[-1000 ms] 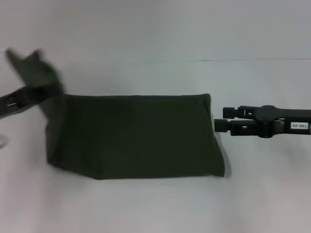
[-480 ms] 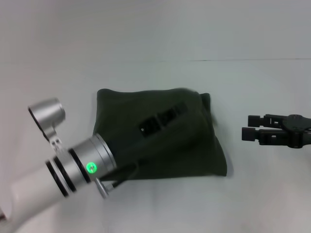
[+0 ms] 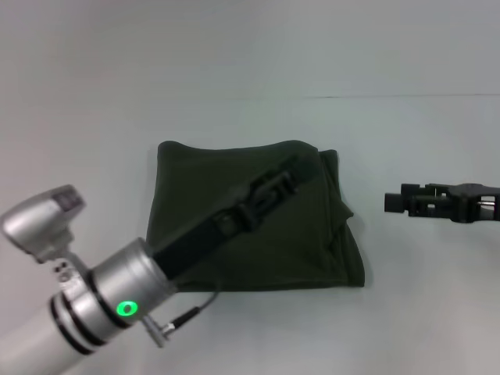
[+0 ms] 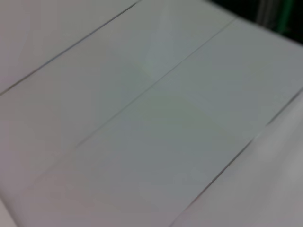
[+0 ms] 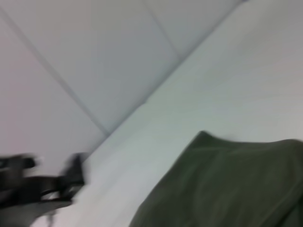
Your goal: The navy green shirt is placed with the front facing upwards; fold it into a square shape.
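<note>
The navy green shirt (image 3: pixel 199 183) lies on the white table as a roughly square folded bundle, plain cloth up, with a few creases along its right edge. My left arm reaches from the lower left across the shirt, and its left gripper (image 3: pixel 291 175) is held high over the upper right part of the cloth. My right gripper (image 3: pixel 397 200) hovers open to the right of the shirt, a short gap away. In the right wrist view a corner of the shirt (image 5: pixel 227 184) fills the lower right. The left wrist view shows mostly pale surface.
The white table (image 3: pixel 250 328) surrounds the shirt, with a thin seam line (image 3: pixel 375 97) across the back. A blurred dark shape (image 5: pixel 38 184) shows far off in the right wrist view.
The shirt's left part, lifted a second ago, was swung over onto the right part, so the long rectangle is now squarish. My left arm followed across. The right gripper backed off rightwards.
</note>
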Motion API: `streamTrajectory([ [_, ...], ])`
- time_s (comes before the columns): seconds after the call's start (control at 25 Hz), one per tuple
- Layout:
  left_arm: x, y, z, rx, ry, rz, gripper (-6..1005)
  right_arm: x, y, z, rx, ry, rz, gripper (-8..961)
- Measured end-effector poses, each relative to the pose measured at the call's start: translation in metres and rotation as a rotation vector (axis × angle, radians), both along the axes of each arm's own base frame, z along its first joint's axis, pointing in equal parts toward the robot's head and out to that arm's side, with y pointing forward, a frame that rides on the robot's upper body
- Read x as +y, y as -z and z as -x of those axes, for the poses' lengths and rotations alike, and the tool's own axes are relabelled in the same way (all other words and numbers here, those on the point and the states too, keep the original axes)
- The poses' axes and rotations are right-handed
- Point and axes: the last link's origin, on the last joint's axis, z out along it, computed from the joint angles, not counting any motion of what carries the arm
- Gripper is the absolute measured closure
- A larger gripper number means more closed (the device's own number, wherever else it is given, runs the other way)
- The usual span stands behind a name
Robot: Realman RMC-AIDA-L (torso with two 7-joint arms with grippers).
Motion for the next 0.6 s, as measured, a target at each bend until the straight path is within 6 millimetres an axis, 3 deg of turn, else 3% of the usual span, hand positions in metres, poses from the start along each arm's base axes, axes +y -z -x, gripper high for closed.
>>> streamTrajectory([
  [0.2,0.007,-0.024,0.021,0.061,0.004,-0.086,498,0.021,0.005,0.005,-0.022,0.11,-0.001,151],
  [0.6,0.01,-0.072,0.06,0.232,-0.004,-0.242,234,0.051,0.039,0.024,-0.113,0.214,0.045,159],
])
